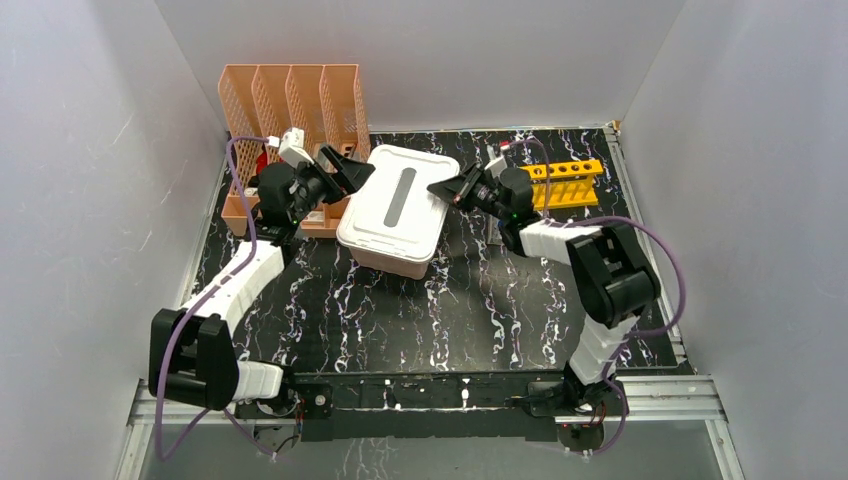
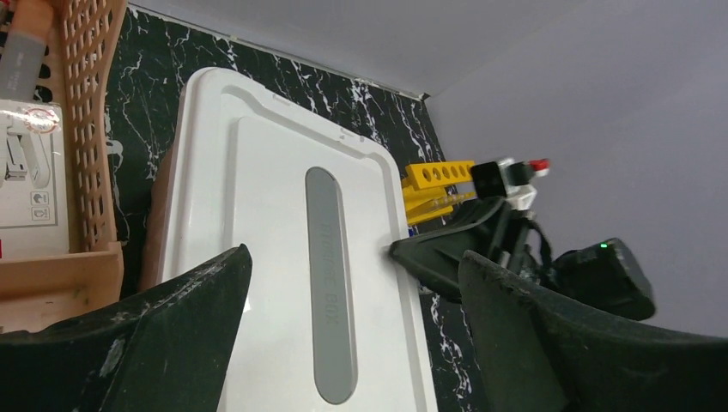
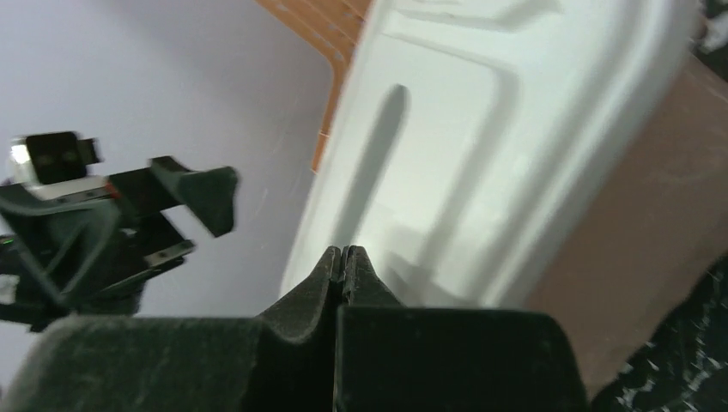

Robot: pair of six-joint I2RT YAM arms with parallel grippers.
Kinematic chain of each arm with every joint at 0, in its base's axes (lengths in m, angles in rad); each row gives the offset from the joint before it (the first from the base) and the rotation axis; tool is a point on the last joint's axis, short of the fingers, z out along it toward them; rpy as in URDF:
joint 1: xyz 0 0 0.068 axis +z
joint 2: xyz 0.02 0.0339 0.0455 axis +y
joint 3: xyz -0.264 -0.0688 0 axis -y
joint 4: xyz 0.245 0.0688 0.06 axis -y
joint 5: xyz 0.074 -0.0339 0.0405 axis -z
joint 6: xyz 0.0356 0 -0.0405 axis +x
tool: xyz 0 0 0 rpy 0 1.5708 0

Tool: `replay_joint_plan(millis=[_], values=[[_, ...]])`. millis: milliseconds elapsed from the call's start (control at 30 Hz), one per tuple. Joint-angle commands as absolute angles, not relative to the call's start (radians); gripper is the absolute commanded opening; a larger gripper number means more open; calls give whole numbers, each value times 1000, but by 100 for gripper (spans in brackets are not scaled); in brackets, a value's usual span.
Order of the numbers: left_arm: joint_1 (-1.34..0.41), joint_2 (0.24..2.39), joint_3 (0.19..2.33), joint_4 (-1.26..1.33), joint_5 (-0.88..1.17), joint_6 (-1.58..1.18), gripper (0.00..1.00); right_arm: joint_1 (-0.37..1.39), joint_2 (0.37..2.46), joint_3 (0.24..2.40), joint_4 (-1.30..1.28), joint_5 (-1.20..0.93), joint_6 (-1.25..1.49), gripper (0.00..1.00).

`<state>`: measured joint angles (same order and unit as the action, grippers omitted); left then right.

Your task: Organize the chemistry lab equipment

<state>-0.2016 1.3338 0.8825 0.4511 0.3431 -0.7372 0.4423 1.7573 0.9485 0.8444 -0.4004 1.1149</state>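
The right gripper [image 3: 342,254] is nearest the lens in its own wrist view. Its two black fingers are pressed flat together with nothing between them, and their joined tip sits right at the long edge of the white lid [image 3: 481,129]. Whether the tip actually bears on the lid cannot be told. The lid sits on the pink tub [image 1: 388,260], which stands toward the back of the black marbled table [image 1: 480,310], turned at a slant. From above, the two arms reach in from either side of the tub. The left gripper [image 1: 350,166] hangs at the lid's far left corner with its fingers spread wide and nothing between them. Its wrist view looks down the length of the lid, along the grey oval inset [image 2: 330,283] in the middle. The yellow tube rack [image 1: 566,184] lies on the table at the back right, just behind the right arm's wrist and apart from the tub, its row of round holes showing along one face. The peach mesh file holder [image 1: 290,105] stands in the back left corner close beside the tub, and a white box [image 2: 26,172] rests in its near compartment.
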Motion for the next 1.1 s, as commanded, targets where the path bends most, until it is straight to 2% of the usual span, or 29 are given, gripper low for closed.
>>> replay_joint_plan(millis=[0,167,300,467,800,967,1067], values=[[-204,1281,905,375,332,-674,90,437,1834,931,881,-409,1141,0],[-203,1296,842,377,312,-656,90,429,1823,907,951,-441,1179,1],[-204,1329,796,380,246,-642,89,412,1733,921,939,-449,1163,6],[-204,1350,780,412,278,-653,88,383,1611,914,863,-441,1113,10],[-253,1364,732,535,352,-764,88,312,1505,821,818,-425,1091,9],[-323,1364,703,594,328,-812,88,291,1475,796,804,-428,1085,9],[-360,1345,716,543,292,-787,90,284,1458,777,802,-427,1083,8]])
